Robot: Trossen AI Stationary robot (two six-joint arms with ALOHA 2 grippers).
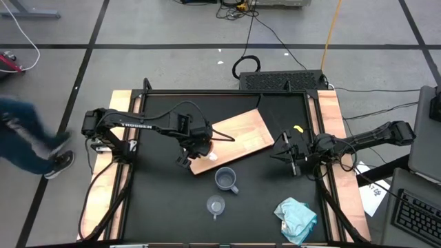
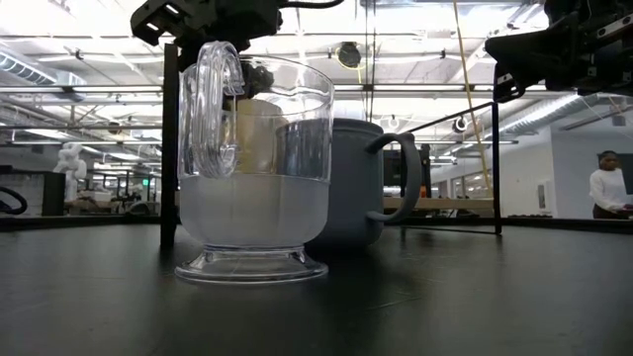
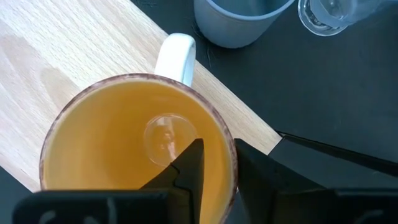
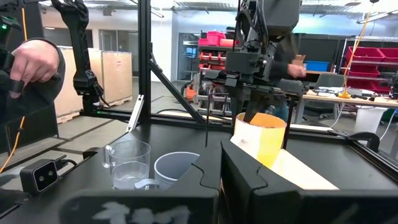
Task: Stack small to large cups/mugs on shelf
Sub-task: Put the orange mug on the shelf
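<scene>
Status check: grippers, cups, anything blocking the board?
Left gripper straddles orange mug rim on board. Right gripper shut, idle. Blue-grey mug, glass cup on table.

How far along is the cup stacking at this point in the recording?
Done: the orange mug stands upright on the wooden shelf. In hand: the left gripper straddles its rim, one finger inside, jaws slightly apart. Left: the blue-grey mug and clear glass cup are on the black tabletop, unstacked. The right gripper waits shut.

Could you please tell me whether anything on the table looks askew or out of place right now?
Yes: the wood shelf board lies slanted across the black table rather than square to its edges, and a crumpled teal cloth sits loose near the front right corner. No spill shows.
</scene>
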